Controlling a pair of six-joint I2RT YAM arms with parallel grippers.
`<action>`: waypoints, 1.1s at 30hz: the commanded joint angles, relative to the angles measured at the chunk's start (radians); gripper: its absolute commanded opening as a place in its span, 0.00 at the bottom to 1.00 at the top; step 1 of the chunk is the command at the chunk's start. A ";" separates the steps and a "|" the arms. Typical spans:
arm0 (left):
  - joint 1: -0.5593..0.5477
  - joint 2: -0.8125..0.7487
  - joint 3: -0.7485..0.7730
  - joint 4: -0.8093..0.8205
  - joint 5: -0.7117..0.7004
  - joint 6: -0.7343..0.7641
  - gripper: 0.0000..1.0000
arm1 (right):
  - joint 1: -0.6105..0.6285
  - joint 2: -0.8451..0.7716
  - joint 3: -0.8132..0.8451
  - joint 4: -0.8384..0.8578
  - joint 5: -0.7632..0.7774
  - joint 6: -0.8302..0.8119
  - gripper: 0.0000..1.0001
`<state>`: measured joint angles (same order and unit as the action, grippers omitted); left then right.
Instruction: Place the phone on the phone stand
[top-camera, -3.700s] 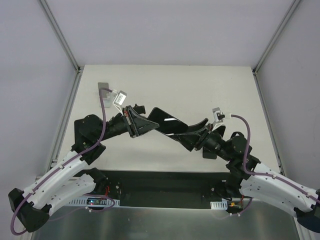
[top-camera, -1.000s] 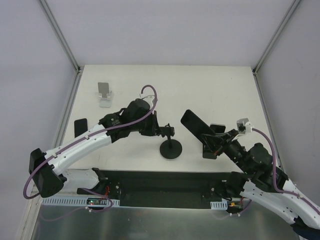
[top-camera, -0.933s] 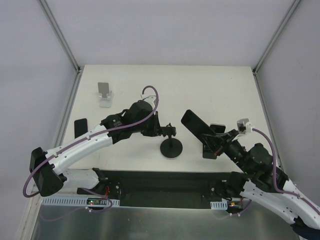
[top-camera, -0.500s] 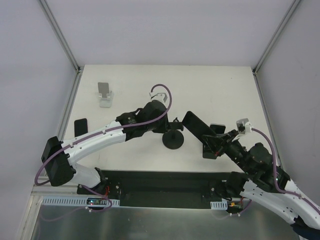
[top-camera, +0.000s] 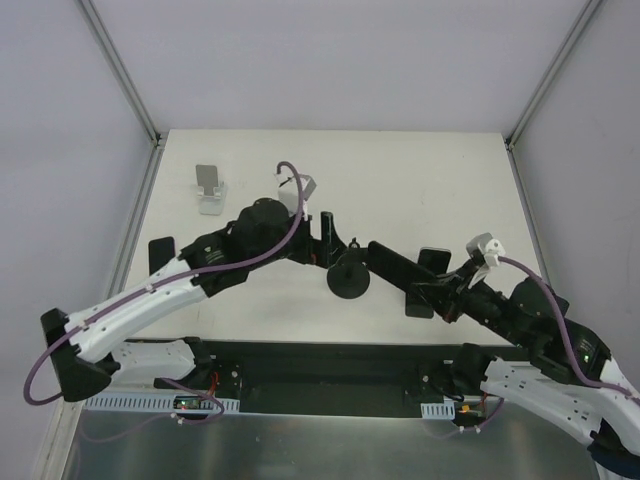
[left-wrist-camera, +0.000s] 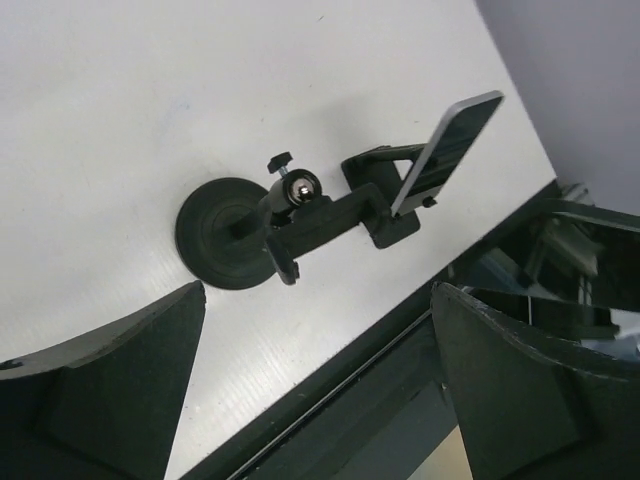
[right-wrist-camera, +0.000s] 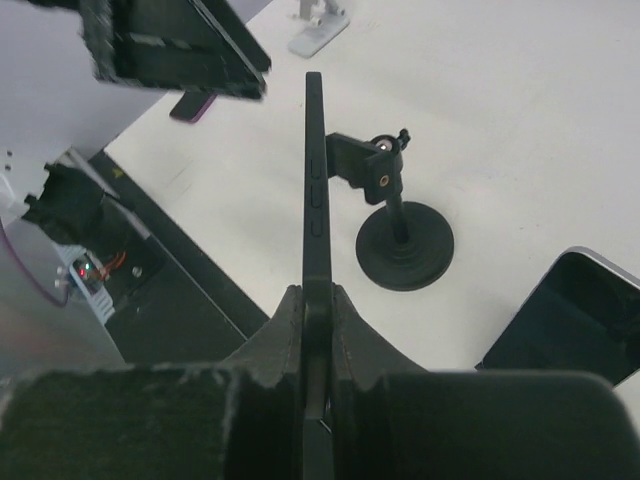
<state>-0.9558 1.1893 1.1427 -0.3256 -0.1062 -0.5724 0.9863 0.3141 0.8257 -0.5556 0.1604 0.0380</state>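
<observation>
I see the slim black slab phone (right-wrist-camera: 315, 190) tilted above the white table (top-camera: 420, 180), its far end just beside the small clamp holder (left-wrist-camera: 382, 205) atop the black disc-based phone stand (left-wrist-camera: 225, 238); I cannot tell whether it sits in the clamp. The right gripper (right-wrist-camera: 317, 312) is clamped on the phone's near end, and the left gripper (left-wrist-camera: 318, 292) hangs over the stand with its fingers spread wide, holding nothing. A second dark, glossy flat device (right-wrist-camera: 565, 315) lies near the stand's base, and a small silver-white stand (top-camera: 210, 190) sits well apart at the far left.
</observation>
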 joint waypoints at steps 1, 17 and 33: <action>0.015 -0.157 -0.017 0.034 0.136 0.161 0.89 | 0.002 0.071 0.099 -0.098 -0.143 -0.089 0.01; -0.024 0.064 0.149 -0.142 0.970 0.462 0.91 | 0.000 0.302 0.150 -0.055 -0.662 -0.110 0.01; -0.139 0.154 0.155 -0.188 0.988 0.517 0.38 | 0.000 0.338 0.121 0.057 -0.736 -0.098 0.01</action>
<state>-1.0756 1.3243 1.2766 -0.5137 0.8394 -0.0860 0.9863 0.6533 0.9321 -0.6369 -0.5270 -0.0639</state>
